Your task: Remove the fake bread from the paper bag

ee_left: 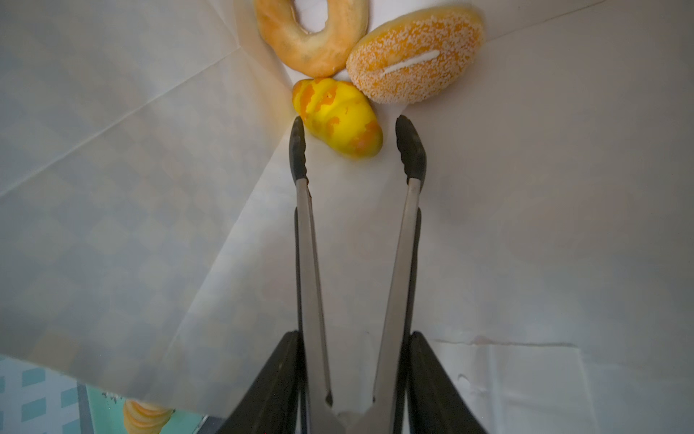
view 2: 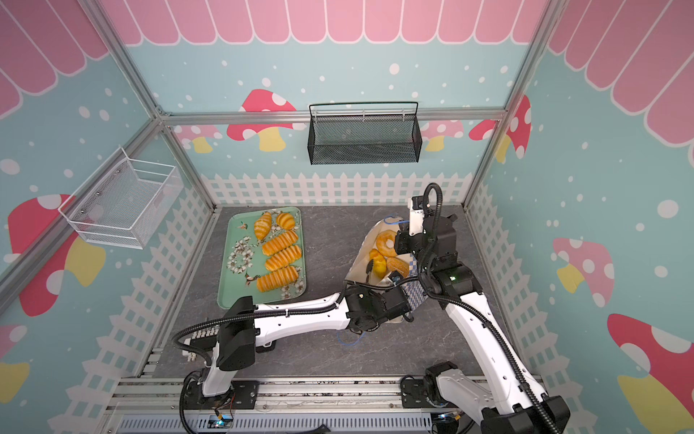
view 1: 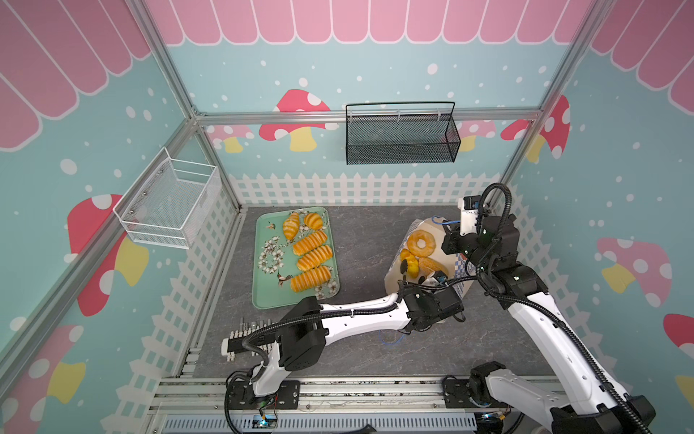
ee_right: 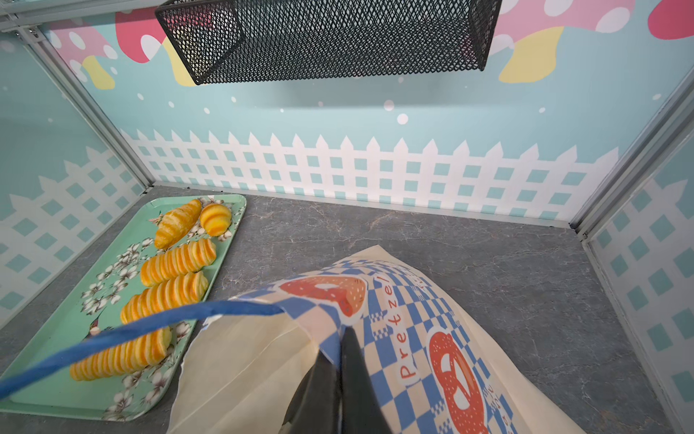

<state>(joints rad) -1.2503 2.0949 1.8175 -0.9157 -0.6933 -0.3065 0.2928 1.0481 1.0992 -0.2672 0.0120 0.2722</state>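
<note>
Tongs [ee_left: 308, 244] part open inside our paper bag [ee_left: 150, 188]
Our left gripper [ee_left: 355, 334] clamps the tongs, tips flanking a yellow croissant [ee_left: 338, 120], holding nothing; right gripper [ee_right: 340, 338] pinches the bag rim. 5 pastries [view 1: 311, 259] on the tray [view 1: 264, 285], open table [view 1: 356, 244] between.

Three pastries [ee_left: 338, 120] inside open paper bag [ee_right: 413, 338]

On the left of the table [view 1: 360, 240] you have the tray [view 1: 263, 280], three ribbed loaves [view 1: 314, 258] in a row along its right side and two croissants [view 1: 291, 225] side by side behind them. Well apart to the right is the paper bag [view 1: 394, 276], holding the ring doughnut [view 1: 421, 242] behind the small croissant [view 1: 409, 262] and the sugared bun [view 1: 432, 266], all close together. The tongs [ee_left: 403, 233] in the left gripper [ee_left: 355, 336] reach in from the front, tips either side of the small croissant; the right gripper [ee_right: 340, 349] pinches the bag's far right rim.
</note>
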